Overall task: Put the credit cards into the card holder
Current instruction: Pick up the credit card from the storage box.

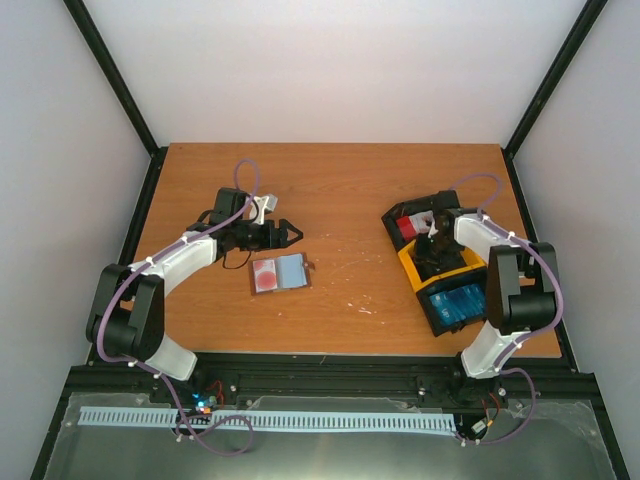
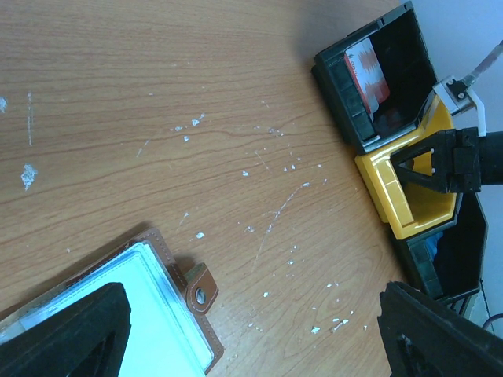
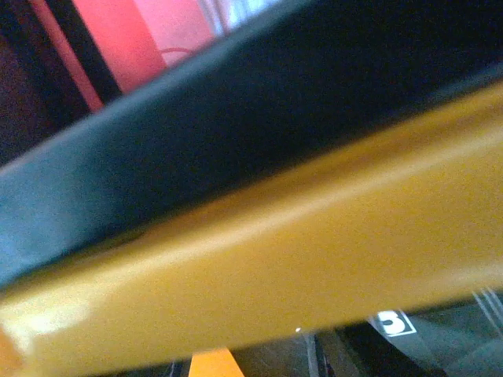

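Brown card holder [image 1: 279,273] lay unfolded beside the left gripper [image 1: 285,235], spread wide and empty, while the right gripper [image 1: 437,256] sat in the yellow tray [image 1: 408,266], its fingers partly open.

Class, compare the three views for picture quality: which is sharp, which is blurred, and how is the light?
Right wrist: badly blurred, with the yellow tray and the dark band above it too close to focus. Left wrist: sharp wood grain on the table and a crisp card holder; the left gripper's fingers are dark and featureless. Top external: even, soft light with only faint shadows.
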Motion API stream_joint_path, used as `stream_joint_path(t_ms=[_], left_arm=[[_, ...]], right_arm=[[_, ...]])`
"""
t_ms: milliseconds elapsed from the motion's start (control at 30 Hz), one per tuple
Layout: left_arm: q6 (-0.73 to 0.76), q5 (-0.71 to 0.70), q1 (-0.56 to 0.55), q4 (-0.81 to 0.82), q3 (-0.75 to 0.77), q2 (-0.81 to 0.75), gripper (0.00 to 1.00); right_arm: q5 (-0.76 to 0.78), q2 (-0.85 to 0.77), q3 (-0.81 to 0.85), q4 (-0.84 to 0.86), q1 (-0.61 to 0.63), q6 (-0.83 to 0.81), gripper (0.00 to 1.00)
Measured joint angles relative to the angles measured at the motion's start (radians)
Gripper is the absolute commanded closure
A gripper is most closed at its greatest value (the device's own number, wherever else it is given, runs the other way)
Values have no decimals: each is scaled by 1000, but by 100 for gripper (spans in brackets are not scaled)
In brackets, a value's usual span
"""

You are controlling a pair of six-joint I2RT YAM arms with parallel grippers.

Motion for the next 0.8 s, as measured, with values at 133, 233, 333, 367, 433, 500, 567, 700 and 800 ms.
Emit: stream_joint_path(t_ms=[133, 233, 333, 367, 433, 500, 567, 700, 800], left_arm=[[0, 0, 0, 0, 0, 0, 12], [0, 0, 0, 0, 0, 0, 13], [0, 0, 0, 0, 0, 0, 13], [0, 0, 0, 0, 0, 0, 13], [0, 0, 0, 0, 0, 0, 13], [0, 0, 0, 0, 0, 0, 12], [0, 0, 0, 0, 0, 0, 12], [0, 0, 0, 0, 0, 0, 12], [1, 0, 0, 0, 0, 0, 13]], right_arm=[[20, 2, 0, 2, 21, -9, 59], [55, 2, 0, 2, 30, -13, 58], [102, -1, 3, 0, 34, -16, 55], [120, -3, 3, 1, 34, -17, 55], [154, -3, 3, 0, 33, -19, 54], [174, -3, 3, 0, 32, -23, 54], [184, -3, 3, 0, 32, -23, 54], [175, 5, 3, 0, 32, -23, 57], [135, 8, 4, -1, 32, -24, 64]])
